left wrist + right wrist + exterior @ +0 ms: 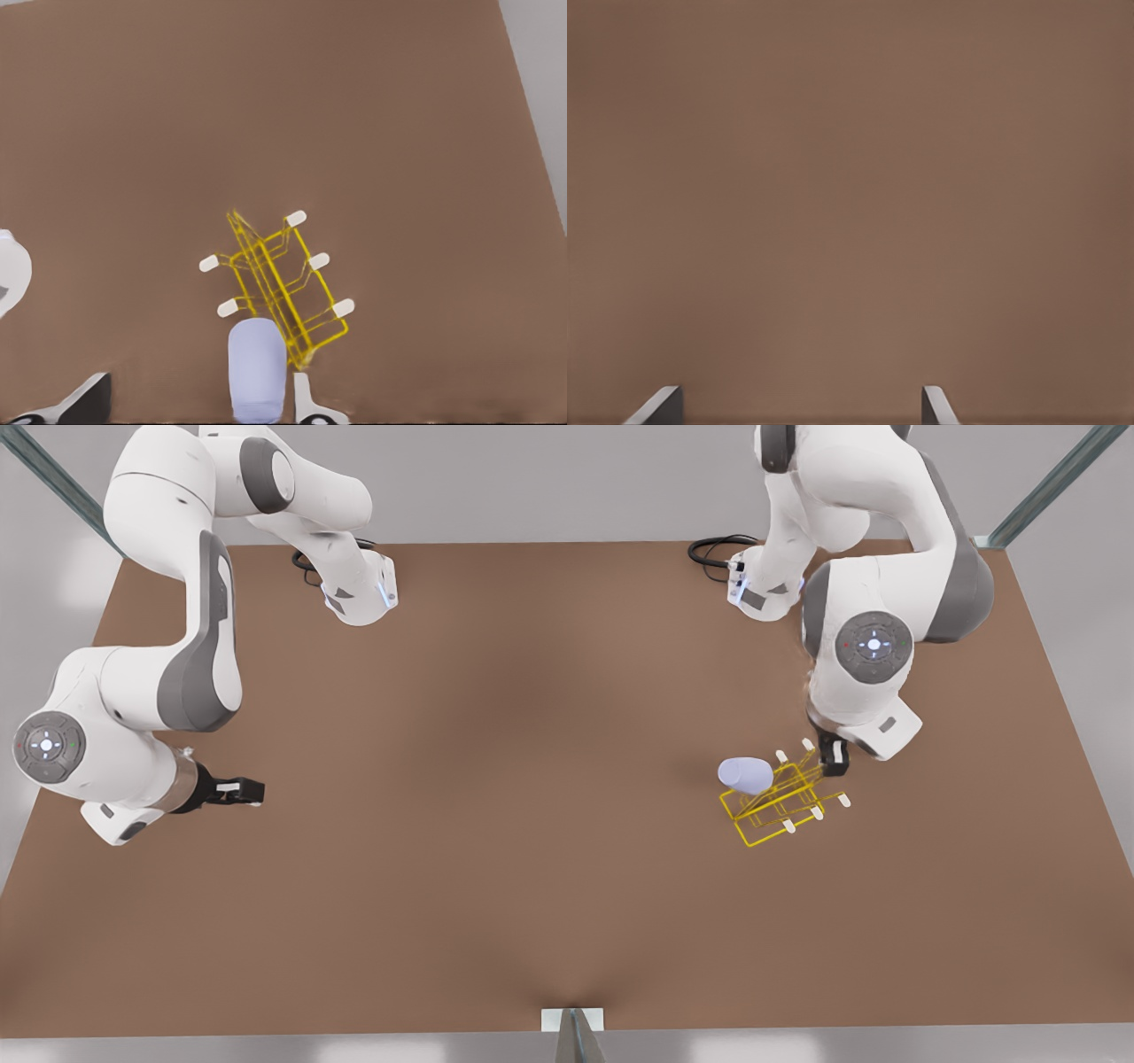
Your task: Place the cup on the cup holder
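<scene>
1. Brown table reaches closest to the camera and spreads under everything. Both my arms are mounted at its far edge.
2. My right arm waits toward the front view's left. Its right gripper hovers over bare table, well apart from the task's things, with its fingers spread wide and nothing between them.
3. My left arm bends down on the front view's right. Its left gripper hangs well above the table, over the cup and the cup holder. Its fingers are spread and pinch nothing.
4. Next in size is the cup holder, a yellow wire rack standing on the table toward the front view's right. Its white-capped prongs slant out to both sides.
5. Smallest is the cup, pale lavender-blue. It is tipped over at the holder's end toward the front view's left, and touches the wire there, apart from my left gripper. I cannot tell whether a prong runs inside it.
</scene>
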`<state>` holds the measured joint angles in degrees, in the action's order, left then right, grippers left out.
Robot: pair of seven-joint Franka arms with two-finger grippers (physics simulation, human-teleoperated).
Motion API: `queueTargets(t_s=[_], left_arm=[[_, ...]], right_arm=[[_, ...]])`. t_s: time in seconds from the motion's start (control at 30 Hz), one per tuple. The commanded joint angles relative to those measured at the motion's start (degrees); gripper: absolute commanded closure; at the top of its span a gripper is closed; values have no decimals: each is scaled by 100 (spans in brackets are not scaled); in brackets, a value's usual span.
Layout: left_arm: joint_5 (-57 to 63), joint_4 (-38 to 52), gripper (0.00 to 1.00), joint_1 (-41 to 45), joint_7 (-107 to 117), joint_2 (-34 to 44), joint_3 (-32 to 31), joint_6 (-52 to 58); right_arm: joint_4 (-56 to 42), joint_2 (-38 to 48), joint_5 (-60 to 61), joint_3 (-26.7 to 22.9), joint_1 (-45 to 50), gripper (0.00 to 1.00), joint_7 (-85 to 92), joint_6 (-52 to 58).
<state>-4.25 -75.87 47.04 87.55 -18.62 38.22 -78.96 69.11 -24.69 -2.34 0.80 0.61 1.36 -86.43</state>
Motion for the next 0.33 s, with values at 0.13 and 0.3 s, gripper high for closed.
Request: queueTargets(t_s=[0.13, 0.3], left_arm=[[266, -499, 0, -2577, -8570, 904, -3488, 13], [214, -191, 0, -2586, -8570, 597, -3479, 435]], right_arm=[[-3, -9, 5, 0, 0, 0, 31, -5], [-12, -44, 5, 0, 0, 0, 22, 4]])
